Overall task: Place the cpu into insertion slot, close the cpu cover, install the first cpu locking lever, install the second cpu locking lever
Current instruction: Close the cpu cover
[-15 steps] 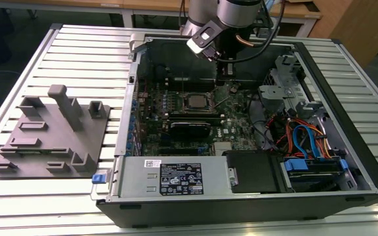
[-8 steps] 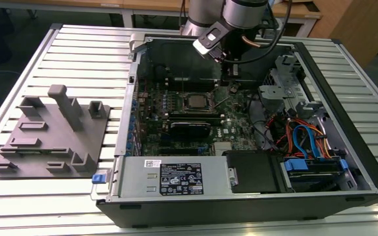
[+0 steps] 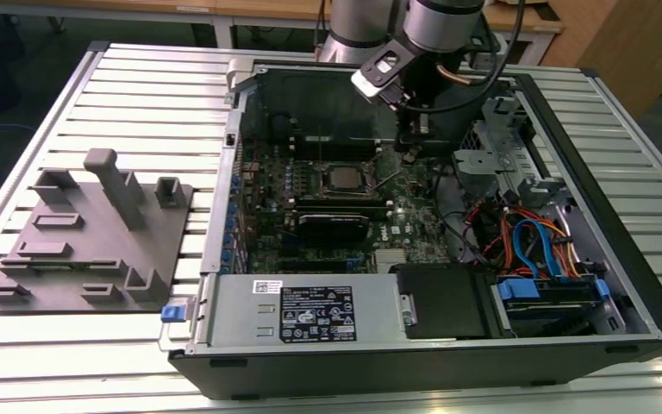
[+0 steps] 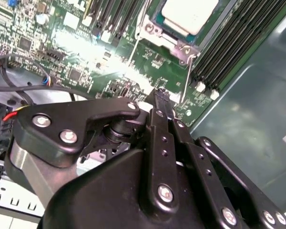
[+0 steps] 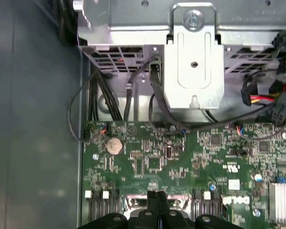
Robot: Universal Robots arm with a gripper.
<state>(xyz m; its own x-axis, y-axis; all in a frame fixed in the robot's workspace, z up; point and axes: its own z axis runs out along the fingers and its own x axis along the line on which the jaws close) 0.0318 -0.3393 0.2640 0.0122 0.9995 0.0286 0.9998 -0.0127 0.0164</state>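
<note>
Work surface: a slatted metal table (image 3: 101,95) in a room with wooden desks (image 3: 251,10) behind it. On the table lie an open computer case (image 3: 423,366) and, to the exterior view's left, a grey fixture plate (image 3: 78,250). Inside the case the motherboard (image 3: 308,226) lies flat, with blue and orange cables (image 3: 538,241) towards the exterior view's right. The cpu (image 3: 340,178) sits in its socket near the middle of the board. The gripper (image 3: 410,148) reaches down into the case, near the socket on the exterior view's right. Its fingers are closed together with nothing seen between them. The second wrist view shows the gripper (image 4: 159,95) low over the board, the cpu (image 4: 188,13) seated, the cpu cover (image 4: 169,40) lying down around it and a wire lever (image 4: 188,78) close to the fingertips; contact cannot be told. The first wrist view shows the gripper (image 5: 156,194), a coin battery (image 5: 114,145) and a metal bracket (image 5: 194,62).
</note>
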